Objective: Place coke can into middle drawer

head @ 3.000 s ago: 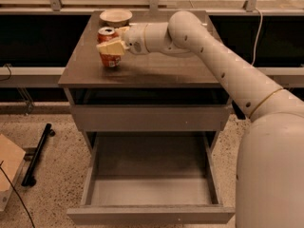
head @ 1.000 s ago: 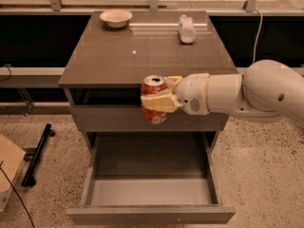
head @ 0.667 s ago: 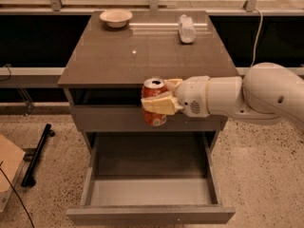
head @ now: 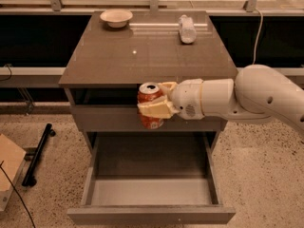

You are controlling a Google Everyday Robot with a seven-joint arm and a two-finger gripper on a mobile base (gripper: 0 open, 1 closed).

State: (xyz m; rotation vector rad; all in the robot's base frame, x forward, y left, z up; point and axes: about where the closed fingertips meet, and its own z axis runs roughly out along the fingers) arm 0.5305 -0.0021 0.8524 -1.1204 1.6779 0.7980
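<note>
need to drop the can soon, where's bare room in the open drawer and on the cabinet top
The middle drawer is bare wall to wall. The cabinet top is free from the bowl and bottle at the back to its front edge. Crowded only before that edge, where the gripper holds the coke can above the drawer.

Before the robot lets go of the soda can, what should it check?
1. The gripper shut on the coke can: ok.
2. The coke can upright: ok.
3. The middle drawer pulled open: ok.
4. The coke can over the drawer's opening: ok, near its back.
5. Low enough to let go: not ok, it hangs well above the drawer floor.
6. The bowl and bottle out of the way: ok, both far back on the cabinet top.
</note>
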